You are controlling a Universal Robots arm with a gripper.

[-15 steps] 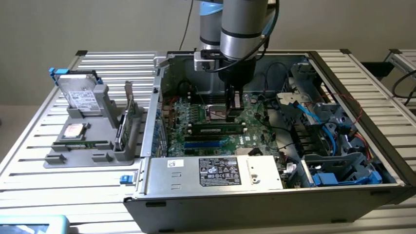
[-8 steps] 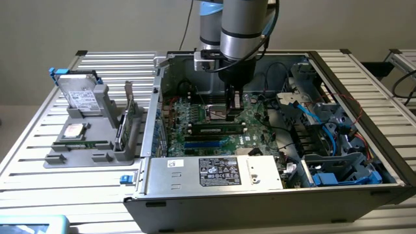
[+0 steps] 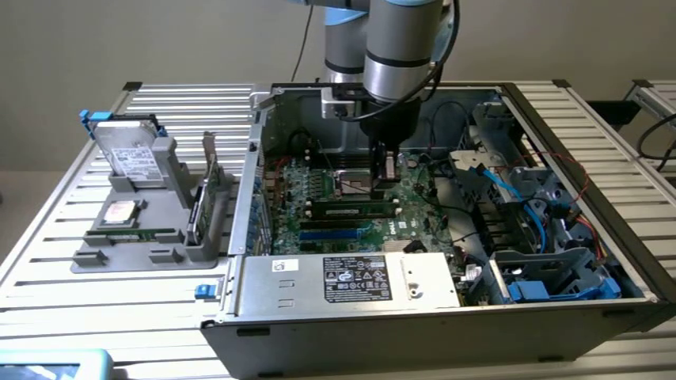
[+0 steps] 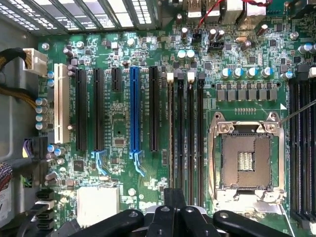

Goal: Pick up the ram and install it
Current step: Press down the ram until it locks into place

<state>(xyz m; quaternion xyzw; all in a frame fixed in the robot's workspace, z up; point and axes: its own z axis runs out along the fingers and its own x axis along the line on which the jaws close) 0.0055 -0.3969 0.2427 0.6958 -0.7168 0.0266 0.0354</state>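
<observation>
My gripper (image 3: pixel 385 170) hangs inside the open computer case, just above the motherboard (image 3: pixel 317 194) beside the CPU socket (image 3: pixel 354 187). In the wrist view its black fingers (image 4: pixel 163 219) are pressed together, so the gripper (image 4: pixel 174 205) is shut with nothing showing between them. A long green ram stick with black chips (image 3: pixel 354 211) stands in a memory slot in front of the socket. Another thin green stick (image 3: pixel 135 235) lies in the grey holder at the exterior view's left. The black memory slots (image 4: pixel 185 133) beside the socket (image 4: pixel 247 158) lie under the gripper.
The grey holder (image 3: pixel 90 257) outside the case also carries a silver hard drive (image 3: pixel 132 154) and an upright green expansion card (image 3: pixel 208 186). A power supply (image 3: pixel 349 277) fills the case front. Blue and black cables (image 3: pixel 507 190) and drive bays (image 3: pixel 549 277) crowd the exterior view's right.
</observation>
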